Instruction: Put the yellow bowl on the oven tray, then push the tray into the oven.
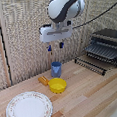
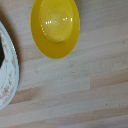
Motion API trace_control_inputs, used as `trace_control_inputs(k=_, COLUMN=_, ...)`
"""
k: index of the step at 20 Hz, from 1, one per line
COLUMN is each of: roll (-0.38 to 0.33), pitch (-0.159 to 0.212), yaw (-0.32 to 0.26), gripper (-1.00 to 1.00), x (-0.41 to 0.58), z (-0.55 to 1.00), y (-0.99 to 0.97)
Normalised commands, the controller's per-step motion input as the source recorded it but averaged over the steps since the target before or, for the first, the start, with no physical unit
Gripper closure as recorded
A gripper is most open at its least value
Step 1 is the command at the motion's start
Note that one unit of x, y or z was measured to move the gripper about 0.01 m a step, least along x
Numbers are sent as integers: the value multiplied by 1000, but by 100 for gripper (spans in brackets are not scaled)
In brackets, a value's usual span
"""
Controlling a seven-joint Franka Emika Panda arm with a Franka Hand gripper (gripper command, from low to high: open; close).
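The yellow dish [image 1: 57,85] is a small round bowl on the wooden table, in front of a blue cup. It shows at the top of the wrist view [image 2: 55,27]. My grabber [image 1: 54,45] hangs well above the dish, fingers pointing down and spread apart, holding nothing. The fingers do not show in the wrist view. The baking sheet [image 1: 92,63] is a dark wire rack lying in front of the oven, at the exterior view's right. The oven [image 1: 107,43] stands at the right edge of the exterior view.
A blue cup [image 1: 56,69] stands just behind the dish. A small orange block [image 1: 43,80] lies beside it. A large white plate [image 1: 29,107] with a patterned rim lies at the exterior view's left front; its rim shows in the wrist view [image 2: 7,65]. A woven screen backs the table.
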Motion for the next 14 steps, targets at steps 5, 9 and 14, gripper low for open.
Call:
trace_control_inputs(k=5, roll=-39, pitch=47, yaw=-27, gripper=-100, x=-253, z=-457, y=-1)
trace_control_inputs(k=9, roll=-46, pitch=60, yaw=-20, gripper=-100, x=-218, z=-441, y=0)
trace_control_inputs(k=14, roll=-38, pitch=36, yaw=-2, gripper=-100, x=-85, z=-458, y=-37)
